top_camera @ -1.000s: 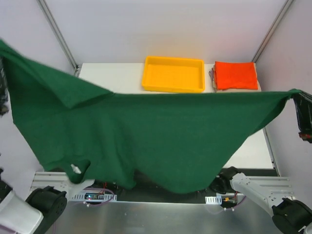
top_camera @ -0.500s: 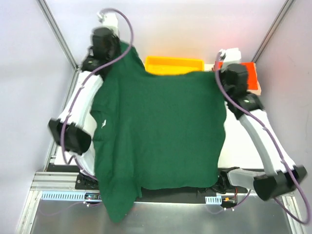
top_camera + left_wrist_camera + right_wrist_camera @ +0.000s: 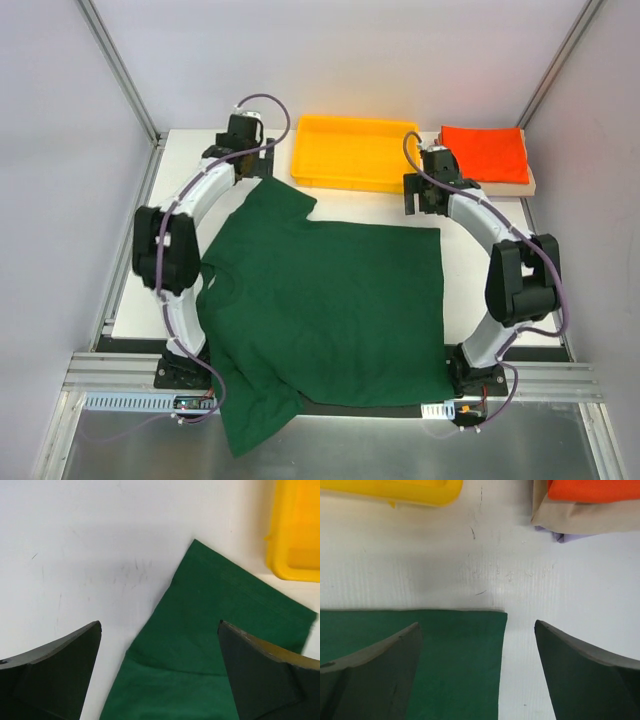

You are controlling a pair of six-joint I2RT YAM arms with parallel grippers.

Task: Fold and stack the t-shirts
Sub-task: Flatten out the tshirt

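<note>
A large dark green t-shirt (image 3: 330, 300) lies spread flat on the white table, one sleeve pointing to the back left. Its lower left part hangs over the near table edge. My left gripper (image 3: 258, 165) hovers open just past that sleeve (image 3: 210, 620), with nothing held between its fingers. My right gripper (image 3: 422, 200) is open above the shirt's far right corner (image 3: 490, 625), not holding it either. At the back right sits a folded orange-red t-shirt (image 3: 485, 153) on a tan one (image 3: 580, 522), with a lavender edge (image 3: 560, 536) under that.
A yellow plastic tray (image 3: 355, 150) stands at the back of the table between the two grippers, closer to the right gripper's side (image 3: 295, 530). The enclosure's white walls and metal struts surround the table. The aluminium base rail (image 3: 330, 405) runs along the near edge.
The green shirt was held stretched in the air by both shut grippers, then swung forward and down. It now lies flat on the table and both grippers have opened and let go.
</note>
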